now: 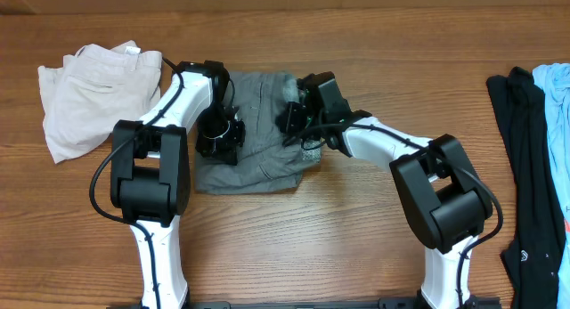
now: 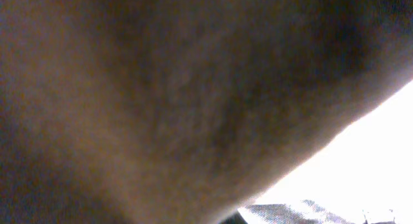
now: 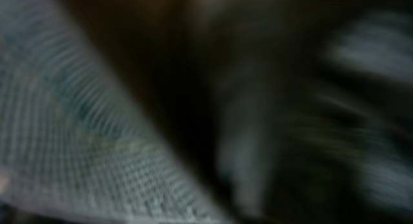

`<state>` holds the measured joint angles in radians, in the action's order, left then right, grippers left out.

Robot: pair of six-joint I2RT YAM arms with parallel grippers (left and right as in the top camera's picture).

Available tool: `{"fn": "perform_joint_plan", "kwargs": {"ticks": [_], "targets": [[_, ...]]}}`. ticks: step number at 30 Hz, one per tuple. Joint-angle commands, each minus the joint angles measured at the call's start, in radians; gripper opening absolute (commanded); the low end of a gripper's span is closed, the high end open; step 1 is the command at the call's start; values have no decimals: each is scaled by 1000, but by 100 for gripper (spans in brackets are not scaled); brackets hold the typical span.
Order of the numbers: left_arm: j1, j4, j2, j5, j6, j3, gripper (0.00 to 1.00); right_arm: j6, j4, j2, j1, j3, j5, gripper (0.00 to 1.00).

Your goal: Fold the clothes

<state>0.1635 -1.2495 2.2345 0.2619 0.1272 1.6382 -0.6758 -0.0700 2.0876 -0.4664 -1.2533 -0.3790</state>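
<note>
On the bench [image 1: 356, 42], the soft, light, limp grey shorts [image 1: 258, 166] should lift best by waistband corners; left fingers [image 1: 218, 142] and right fingers [image 1: 294, 124] are closed, seemingly pinching cloth.

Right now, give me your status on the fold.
Shut on grey shorts: left fingers, right fingers. Shorts bunched at centre, fold unfinished. Cream shorts and black garment lie clear at the sides.

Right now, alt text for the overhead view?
The left arm and right arm both reach down onto grey shorts at the middle of a wooden table. Cream shorts lie crumpled far left; a black garment and a light blue garment lie at the right edge.
</note>
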Motion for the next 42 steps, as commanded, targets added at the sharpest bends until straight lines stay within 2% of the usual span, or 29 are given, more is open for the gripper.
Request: {"fn": "perform_joint_plan", "kwargs": {"ticks": [1,3,6,10,14,17,19,20,22,26,30,37,38,40,42], "targets": [[3,2,3,-41,7,-20,4,-52,-28,-12,106,-4,93,4],[-3,2,3,-52,7,-20,4,-97,-105,-12,167,-4,82,4],[-17,18,3,-54,7,-19,4,-84,-204,-12,227,-4,38,4],[-40,27,-16,-32,5,9,4,35,-264,-47,264,-4,-136,4],[-55,23,-66,13,-12,71,7,198,-336,-154,267,-4,-221,8],[-60,31,-124,20,-13,109,18,285,-394,-255,232,-4,-226,8],[-60,45,-159,20,-16,121,33,296,-406,-293,197,-4,-226,9],[-60,54,-175,20,-16,124,40,297,-407,-304,178,-4,-226,15],[-60,74,-204,26,-15,126,51,318,-407,-309,137,-4,-221,40],[-59,73,-232,25,-12,126,57,317,-423,-288,81,-3,-142,45],[-59,42,-232,-12,-16,124,59,309,-454,-253,46,-3,-14,44],[-59,35,-232,-59,-16,117,63,325,-438,-228,40,-3,-97,39],[-59,35,-232,-59,-16,117,63,343,-428,-228,40,-3,-137,35],[-60,35,-232,-60,-16,117,63,352,-425,-228,40,-3,-188,22],[-60,35,-232,-60,-16,117,64,354,-435,-228,40,-3,-247,20]]}}
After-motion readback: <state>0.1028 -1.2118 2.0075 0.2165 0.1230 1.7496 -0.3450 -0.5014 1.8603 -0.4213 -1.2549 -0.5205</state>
